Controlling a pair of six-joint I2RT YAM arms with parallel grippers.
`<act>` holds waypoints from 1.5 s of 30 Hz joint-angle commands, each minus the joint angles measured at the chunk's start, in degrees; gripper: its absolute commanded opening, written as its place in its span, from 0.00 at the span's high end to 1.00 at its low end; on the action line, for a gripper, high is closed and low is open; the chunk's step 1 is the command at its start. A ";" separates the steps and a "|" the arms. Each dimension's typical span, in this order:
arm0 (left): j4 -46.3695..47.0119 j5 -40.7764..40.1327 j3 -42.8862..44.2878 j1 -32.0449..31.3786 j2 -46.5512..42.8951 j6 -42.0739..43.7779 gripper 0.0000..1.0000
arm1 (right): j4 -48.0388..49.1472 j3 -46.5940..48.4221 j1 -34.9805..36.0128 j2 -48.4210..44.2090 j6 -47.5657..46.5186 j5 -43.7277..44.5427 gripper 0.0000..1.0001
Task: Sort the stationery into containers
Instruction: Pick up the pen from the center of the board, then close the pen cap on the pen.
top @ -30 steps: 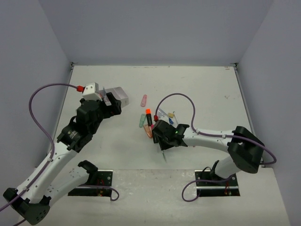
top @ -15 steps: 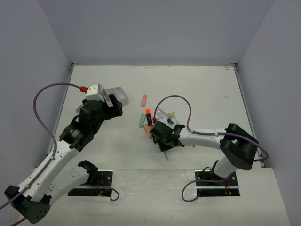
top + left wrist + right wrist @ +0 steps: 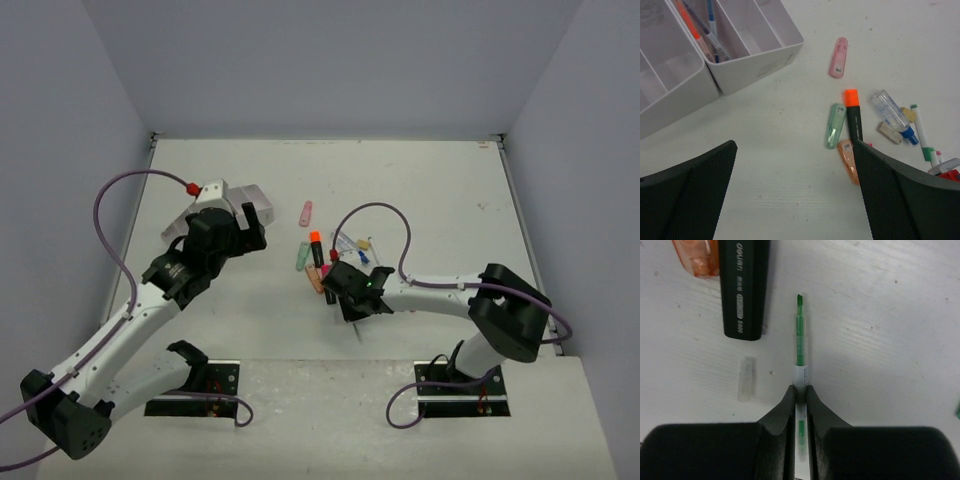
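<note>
Clutter beside green pen (image 3: 799, 340): black marker (image 3: 742, 290), clear cap (image 3: 746, 379) | right fingers (image 3: 782, 412) pinch pen | left fingers (image 3: 690, 195) spread

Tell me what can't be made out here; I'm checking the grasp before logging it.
Right wrist view: gripped sides of the green pen, hidden inside the right claw.
Top view: that grip, covered by the right arm.
Left wrist view: the trays, cut off at the top-left edge.

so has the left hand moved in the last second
Yes. In the top view the left hand has shifted slightly right over the trays, toward the pens.
</note>
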 commanded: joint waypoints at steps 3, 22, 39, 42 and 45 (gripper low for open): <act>-0.49 -6.61 -1.59 -13.66 3.18 -11.14 0.00 | -7.55 -3.23 -0.52 -14.88 4.02 8.58 1.00; -6.05 -24.64 17.05 -45.62 46.55 -41.70 0.38 | -18.60 -5.20 -5.41 -46.32 6.03 20.03 1.00; -7.87 -20.79 17.10 -45.64 54.02 -45.79 0.65 | -17.74 -5.15 -5.36 -47.22 4.78 19.90 1.00; -8.13 -20.72 16.66 -45.62 54.01 -46.29 0.66 | -17.57 -5.14 -5.35 -47.26 4.59 19.65 1.00; -8.04 -20.63 15.89 -45.62 54.15 -46.66 0.73 | -17.46 -5.14 -5.35 -47.26 4.39 19.54 1.00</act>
